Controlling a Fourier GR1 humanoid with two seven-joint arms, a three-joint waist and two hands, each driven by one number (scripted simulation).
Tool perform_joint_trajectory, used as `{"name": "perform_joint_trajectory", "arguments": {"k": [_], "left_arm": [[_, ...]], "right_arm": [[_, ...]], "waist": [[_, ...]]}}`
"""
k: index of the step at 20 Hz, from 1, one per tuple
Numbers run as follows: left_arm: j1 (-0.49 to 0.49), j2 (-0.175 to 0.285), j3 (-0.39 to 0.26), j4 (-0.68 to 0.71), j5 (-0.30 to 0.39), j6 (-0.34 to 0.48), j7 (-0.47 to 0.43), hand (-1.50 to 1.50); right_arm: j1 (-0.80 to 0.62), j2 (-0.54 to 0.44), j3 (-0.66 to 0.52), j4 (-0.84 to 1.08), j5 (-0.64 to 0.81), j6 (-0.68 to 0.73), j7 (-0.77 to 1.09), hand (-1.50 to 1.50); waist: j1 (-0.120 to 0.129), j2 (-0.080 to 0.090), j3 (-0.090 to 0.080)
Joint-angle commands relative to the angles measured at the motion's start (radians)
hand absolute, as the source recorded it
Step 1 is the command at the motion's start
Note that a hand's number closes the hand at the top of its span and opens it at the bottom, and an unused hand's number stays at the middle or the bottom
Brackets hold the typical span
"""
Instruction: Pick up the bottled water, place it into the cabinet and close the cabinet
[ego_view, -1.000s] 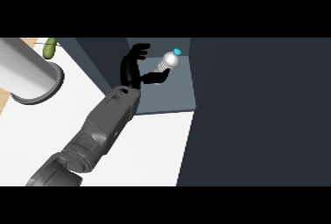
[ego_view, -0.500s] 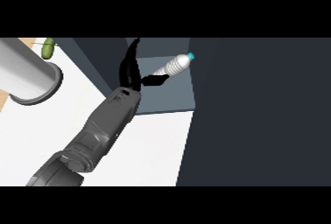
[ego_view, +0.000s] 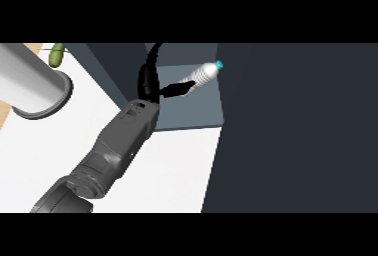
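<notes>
The bottled water (ego_view: 204, 73) is a clear ribbed bottle with a blue cap. It lies tilted inside the cabinet's opening (ego_view: 193, 112), cap pointing up and to the right, close to the dark panel on the right. My left hand (ego_view: 150, 82) reaches into the opening just left of the bottle. Its fingers (ego_view: 153, 56) stretch up and away from the bottle, while the thumb (ego_view: 176, 90) points right and touches the bottle's base. Nothing is curled round the bottle. My right hand does not show.
A large dark cabinet panel (ego_view: 295, 130) fills the right side of the view. A grey cylinder (ego_view: 31, 85) lies on the white counter (ego_view: 173, 170) at the left, with a green object (ego_view: 57, 55) behind it.
The bottle has tipped from near upright in my hand to leaning right, cap toward the dark panel. My fingers have come off it and straightened; only the thumb stays against its base.
</notes>
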Motion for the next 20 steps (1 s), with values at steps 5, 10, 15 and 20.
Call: {"name": "perform_joint_trajectory", "arguments": {"k": [5,10,15,20], "left_arm": [[0.049,-0.007,0.074,-0.125,0.098,-0.25,-0.182,1.5],[0.059,-0.007,0.041,-0.165,0.184,-0.381,-0.166,1.5],[0.136,-0.007,-0.021,-0.258,0.205,-0.519,-0.119,1.5],[0.281,-0.007,-0.145,-0.459,0.303,-0.595,-0.051,1.5]], "right_arm": [[0.036,-0.021,0.009,-0.064,0.008,0.002,0.019,-1.5],[0.019,0.004,0.047,-0.054,0.042,-0.017,0.037,-1.5],[-0.011,-0.027,-0.011,-0.097,0.057,-0.026,0.105,-1.5],[0.001,-0.023,-0.001,-0.064,0.078,-0.057,0.085,-1.5]], "waist": [[0.008,-0.009,0.001],[0.01,-0.016,0.001],[0.057,-0.027,0.001],[0.067,-0.036,0.001]]}}
